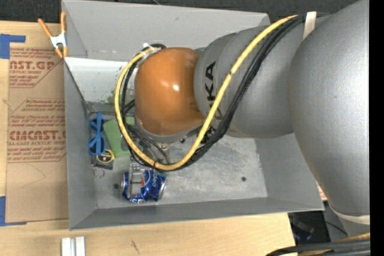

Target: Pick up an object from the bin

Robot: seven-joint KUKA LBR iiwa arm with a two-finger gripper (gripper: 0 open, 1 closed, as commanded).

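My gripper (155, 144) reaches down into the left half of the bin, mostly hidden under the arm's wrist. Just left of it lies a flat green object (116, 130), partly covered by the wrist. Beside that, further left, is a blue plastic object (96, 132) with a small metal ring (105, 157) at its near end. A crushed blue and silver can (143, 185) lies just in front of the gripper, near the bin's front wall.
The arm comes in from the right and covers the middle and right of the bin. Bare bin floor shows to the right of the can, along the front wall.
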